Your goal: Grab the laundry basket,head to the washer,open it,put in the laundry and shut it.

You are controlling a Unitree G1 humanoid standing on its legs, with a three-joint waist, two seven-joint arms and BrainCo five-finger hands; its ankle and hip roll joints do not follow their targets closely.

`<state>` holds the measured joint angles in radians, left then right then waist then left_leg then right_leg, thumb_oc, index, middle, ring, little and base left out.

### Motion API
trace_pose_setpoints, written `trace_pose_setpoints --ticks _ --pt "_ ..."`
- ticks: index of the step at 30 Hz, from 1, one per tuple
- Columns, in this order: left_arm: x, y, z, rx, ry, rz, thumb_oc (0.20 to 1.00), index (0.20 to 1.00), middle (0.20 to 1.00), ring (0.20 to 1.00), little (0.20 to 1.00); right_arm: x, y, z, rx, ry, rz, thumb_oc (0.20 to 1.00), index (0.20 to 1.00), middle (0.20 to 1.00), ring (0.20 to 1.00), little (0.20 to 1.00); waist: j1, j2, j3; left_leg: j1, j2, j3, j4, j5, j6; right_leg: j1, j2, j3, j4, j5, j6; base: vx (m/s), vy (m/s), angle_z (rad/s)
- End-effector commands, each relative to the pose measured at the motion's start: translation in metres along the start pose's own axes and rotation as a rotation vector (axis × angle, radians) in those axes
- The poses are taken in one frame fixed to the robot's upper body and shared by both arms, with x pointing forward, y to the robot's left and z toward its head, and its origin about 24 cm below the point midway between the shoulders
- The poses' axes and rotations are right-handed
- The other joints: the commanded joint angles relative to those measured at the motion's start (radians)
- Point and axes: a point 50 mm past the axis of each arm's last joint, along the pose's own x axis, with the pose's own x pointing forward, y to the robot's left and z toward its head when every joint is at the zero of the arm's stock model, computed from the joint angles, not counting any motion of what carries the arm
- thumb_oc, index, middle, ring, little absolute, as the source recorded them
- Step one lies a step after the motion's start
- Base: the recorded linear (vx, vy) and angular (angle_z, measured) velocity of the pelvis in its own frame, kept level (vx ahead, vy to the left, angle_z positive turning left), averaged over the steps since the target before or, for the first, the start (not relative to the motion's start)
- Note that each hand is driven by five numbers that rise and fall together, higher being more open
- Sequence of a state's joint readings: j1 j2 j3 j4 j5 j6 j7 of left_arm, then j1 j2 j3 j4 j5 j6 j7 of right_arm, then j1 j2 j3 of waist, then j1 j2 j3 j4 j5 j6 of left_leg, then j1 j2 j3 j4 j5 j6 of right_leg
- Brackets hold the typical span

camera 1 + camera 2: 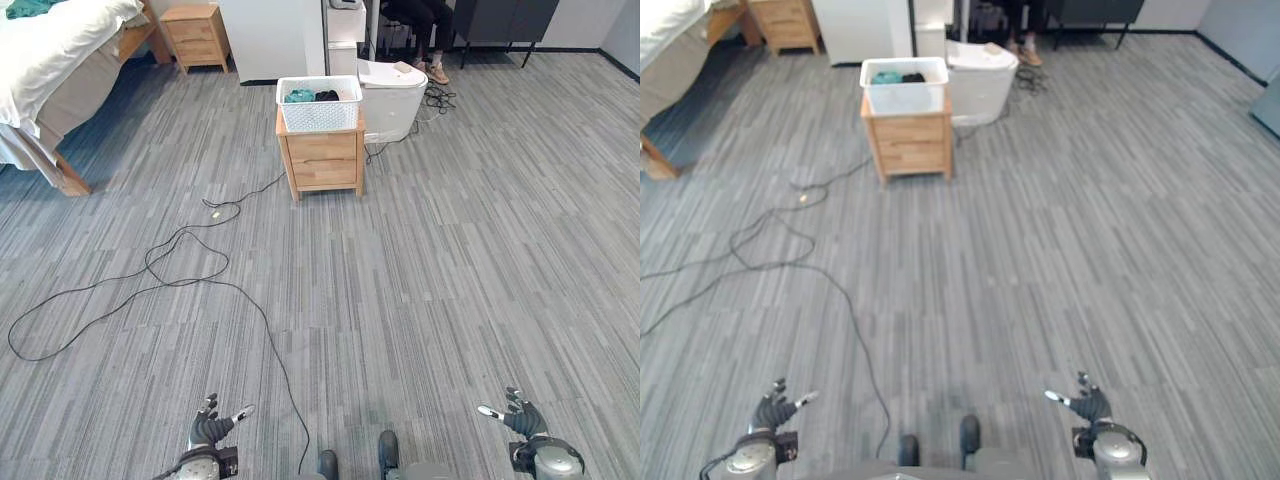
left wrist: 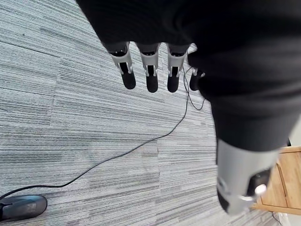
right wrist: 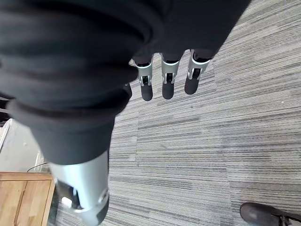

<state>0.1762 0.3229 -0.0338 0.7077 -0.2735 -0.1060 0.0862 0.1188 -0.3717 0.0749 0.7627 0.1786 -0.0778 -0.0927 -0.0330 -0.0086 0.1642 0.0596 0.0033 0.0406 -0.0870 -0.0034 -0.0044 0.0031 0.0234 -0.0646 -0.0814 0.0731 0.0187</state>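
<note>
A white laundry basket (image 1: 320, 104) with dark and teal clothes inside stands on a small wooden nightstand (image 1: 322, 158) far ahead across the carpet. Right behind it sits a white rounded washer (image 1: 392, 95). My left hand (image 1: 208, 428) hangs low at the near left, fingers straight and empty. My right hand (image 1: 520, 417) hangs low at the near right, likewise open with nothing in it. Both hands are several steps away from the basket. In the wrist views the straight fingers (image 2: 150, 70) and fingers (image 3: 167, 80) point down at bare carpet.
A bed (image 1: 50, 60) with white sheets stands at the far left, a second wooden nightstand (image 1: 197, 36) beside it. A white cabinet (image 1: 272, 38) is behind the basket. A person's legs (image 1: 425, 35) show at the back. Grey striped carpet lies between me and the basket.
</note>
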Motion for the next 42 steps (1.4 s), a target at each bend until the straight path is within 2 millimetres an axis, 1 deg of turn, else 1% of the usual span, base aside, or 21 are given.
trace_pose_setpoints --ticks 1,9,15,17,18,19,21,22,24,26,27,29,34,35,36,37,38,39,40,41,42 --pt "0.008 0.006 0.018 0.012 -0.055 0.027 1.000 1.000 1.000 1.000 1.000 0.008 -0.004 0.021 0.055 -0.065 -0.040 1.000 1.000 1.000 1.000 1.000 -0.023 -0.040 -0.020 -0.012 -0.040 0.035 0.040 -0.016 -0.018 0.031 -0.030 0.019 0.028 -0.092 0.080 0.03 0.036 0.11" --pt "0.008 0.010 0.022 0.016 -0.073 0.046 1.000 1.000 1.000 1.000 1.000 0.009 -0.001 0.026 0.053 -0.078 -0.039 1.000 1.000 1.000 1.000 1.000 -0.012 -0.046 -0.012 -0.019 -0.043 0.045 0.048 -0.028 -0.005 0.022 -0.041 0.023 0.052 -0.096 0.094 0.03 0.072 0.02" --pt "0.008 0.019 0.031 0.010 -0.107 0.084 1.000 1.000 1.000 1.000 1.000 0.012 0.008 0.033 0.052 -0.093 -0.023 1.000 1.000 1.000 1.000 1.000 0.010 -0.063 0.002 -0.054 -0.051 0.050 0.093 -0.052 0.014 -0.018 -0.063 0.027 0.118 -0.101 0.116 0.02 0.105 -0.06" --pt "0.009 0.022 0.034 0.016 -0.114 0.102 1.000 1.000 1.000 1.000 1.000 0.014 0.013 0.039 0.038 -0.104 -0.009 1.000 1.000 1.000 1.000 1.000 0.019 -0.064 0.017 -0.053 -0.056 0.053 0.105 -0.067 0.026 -0.059 -0.077 0.022 0.210 -0.091 0.143 0.04 0.128 -0.06" --pt "0.009 0.022 0.034 0.016 -0.114 0.103 1.000 1.000 1.000 1.000 1.000 0.014 0.013 0.039 0.038 -0.105 -0.009 1.000 1.000 1.000 1.000 1.000 0.020 -0.064 0.017 -0.054 -0.056 0.054 0.105 -0.068 0.026 -0.061 -0.078 0.022 0.211 -0.092 0.143 0.06 0.156 -0.23" --pt "0.010 0.024 0.037 0.021 -0.120 0.108 1.000 1.000 1.000 1.000 1.000 0.015 0.015 0.043 0.031 -0.113 -0.002 1.000 1.000 1.000 1.000 1.000 0.021 -0.059 0.028 -0.048 -0.055 0.051 0.114 -0.077 0.034 -0.097 -0.087 0.018 0.297 -0.074 0.158 0.03 0.077 -0.23" --pt "0.011 0.024 0.038 0.023 -0.125 0.106 1.000 1.000 1.000 1.000 1.000 0.015 0.016 0.044 0.030 -0.119 0.001 1.000 1.000 1.000 1.000 1.000 0.019 -0.056 0.031 -0.044 -0.056 0.045 0.120 -0.083 0.038 -0.113 -0.088 0.020 0.334 -0.070 0.161 0.10 0.110 -0.11" --pt "0.012 0.021 0.040 0.030 -0.131 0.098 1.000 1.000 1.000 1.000 1.000 0.014 0.017 0.044 0.020 -0.125 0.007 1.000 1.000 1.000 1.000 1.000 0.012 -0.051 0.037 -0.024 -0.062 0.030 0.120 -0.096 0.044 -0.148 -0.079 0.026 0.376 -0.072 0.148 0.14 0.103 0.03" --pt "0.012 0.020 0.040 0.034 -0.133 0.092 1.000 1.000 1.000 1.000 1.000 0.014 0.017 0.044 0.011 -0.125 0.008 1.000 1.000 1.000 1.000 1.000 0.007 -0.049 0.037 -0.005 -0.066 0.020 0.112 -0.103 0.047 -0.167 -0.072 0.027 0.374 -0.071 0.139 0.20 0.065 0.05" --pt "0.013 0.017 0.042 0.041 -0.133 0.080 1.000 1.000 1.000 1.000 1.000 0.015 0.018 0.050 -0.007 -0.146 0.019 1.000 1.000 1.000 1.000 1.000 -0.007 -0.048 0.049 0.037 -0.078 0.004 0.096 -0.124 0.048 -0.230 -0.068 -0.021 0.291 -0.046 0.124 0.27 0.024 0.05" --pt "0.013 0.017 0.042 0.041 -0.133 0.080 1.000 1.000 1.000 1.000 1.000 0.015 0.018 0.050 -0.007 -0.146 0.019 1.000 1.000 1.000 1.000 1.000 -0.009 -0.046 0.051 0.039 -0.076 0.002 0.096 -0.126 0.048 -0.227 -0.067 -0.024 0.290 -0.047 0.124 0.25 0.000 -0.07" --pt "0.014 0.011 0.042 0.049 -0.127 0.065 1.000 1.000 1.000 1.000 1.000 0.014 0.016 0.050 -0.023 -0.147 0.014 1.000 1.000 1.000 1.000 1.000 -0.030 -0.050 0.069 0.083 -0.094 -0.023 0.097 -0.152 0.045 -0.267 -0.061 -0.060 0.188 -0.017 0.134 0.32 -0.002 0.13" --pt "0.015 0.002 0.044 0.074 -0.138 0.028 1.000 1.000 1.000 1.000 1.000 0.011 0.012 0.043 -0.040 -0.135 0.003 1.000 1.000 1.000 1.000 1.000 -0.062 -0.049 0.077 0.145 -0.117 -0.074 0.096 -0.197 0.040 -0.307 -0.048 -0.054 0.123 0.010 0.140 0.29 -0.047 0.40" --pt "0.014 -0.003 0.039 0.079 -0.127 0.007 1.000 1.000 1.000 1.000 1.000 0.010 0.008 0.036 -0.049 -0.112 -0.001 1.000 1.000 1.000 1.000 1.000 -0.071 -0.041 0.064 0.168 -0.122 -0.096 0.103 -0.209 0.034 -0.297 -0.049 -0.030 0.140 0.024 0.121 0.20 -0.058 0.53" --pt "0.014 -0.003 0.039 0.079 -0.127 0.007 1.000 1.000 1.000 1.000 1.000 0.010 0.008 0.036 -0.049 -0.112 -0.001 1.000 1.000 1.000 1.000 1.000 -0.072 -0.040 0.063 0.167 -0.122 -0.097 0.103 -0.210 0.034 -0.297 -0.049 -0.031 0.140 0.023 0.121 0.43 -0.149 0.78" --pt "0.013 -0.008 0.034 0.080 -0.107 -0.010 1.000 1.000 1.000 1.000 1.000 0.008 0.004 0.028 -0.058 -0.089 -0.014 1.000 1.000 1.000 1.000 1.000 -0.090 -0.020 0.043 0.177 -0.102 -0.107 0.121 -0.187 0.005 -0.295 -0.037 -0.023 0.162 0.024 0.105 0.23 -0.092 0.68" --pt "0.013 -0.008 0.034 0.080 -0.106 -0.010 1.000 1.000 1.000 1.000 1.000 0.008 0.004 0.028 -0.058 -0.089 -0.015 1.000 1.000 1.000 1.000 1.000 -0.091 -0.018 0.043 0.177 -0.101 -0.109 0.121 -0.188 0.004 -0.294 -0.037 -0.025 0.162 0.023 0.104 0.44 -0.182 0.83" --pt "0.014 -0.014 0.035 0.102 -0.109 -0.037 1.000 1.000 1.000 1.000 1.000 0.007 0.000 0.028 -0.055 -0.094 -0.023 1.000 1.000 1.000 1.000 1.000 -0.108 0.009 0.033 0.163 -0.074 -0.101 0.195 -0.123 -0.049 -0.261 -0.027 -0.040 0.168 0.009 0.083 0.20 -0.092 0.68" --pt "0.014 -0.014 0.035 0.102 -0.109 -0.036 1.000 1.000 1.000 1.000 1.000 0.007 0.001 0.028 -0.055 -0.094 -0.022 1.000 1.000 1.000 1.000 1.000 -0.110 0.006 0.031 0.160 -0.078 -0.103 0.195 -0.120 -0.049 -0.263 -0.031 -0.040 0.166 0.011 0.084 0.35 -0.146 0.91" --pt "0.016 -0.019 0.040 0.114 -0.121 -0.058 1.000 1.000 1.000 1.000 1.000 0.008 -0.004 0.031 -0.050 -0.106 -0.036 1.000 1.000 1.000 1.000 1.000 -0.121 0.015 0.035 0.112 -0.057 -0.074 0.317 -0.055 -0.092 -0.221 -0.024 -0.038 0.164 -0.013 0.064 0.13 -0.056 0.68" --pt "0.016 -0.019 0.040 0.115 -0.121 -0.058 1.000 1.000 1.000 1.000 1.000 0.008 -0.004 0.031 -0.050 -0.106 -0.036 1.000 1.000 1.000 1.000 1.000 -0.122 0.012 0.033 0.109 -0.061 -0.076 0.316 -0.051 -0.092 -0.224 -0.027 -0.038 0.163 -0.011 0.065 0.21 -0.084 0.56"
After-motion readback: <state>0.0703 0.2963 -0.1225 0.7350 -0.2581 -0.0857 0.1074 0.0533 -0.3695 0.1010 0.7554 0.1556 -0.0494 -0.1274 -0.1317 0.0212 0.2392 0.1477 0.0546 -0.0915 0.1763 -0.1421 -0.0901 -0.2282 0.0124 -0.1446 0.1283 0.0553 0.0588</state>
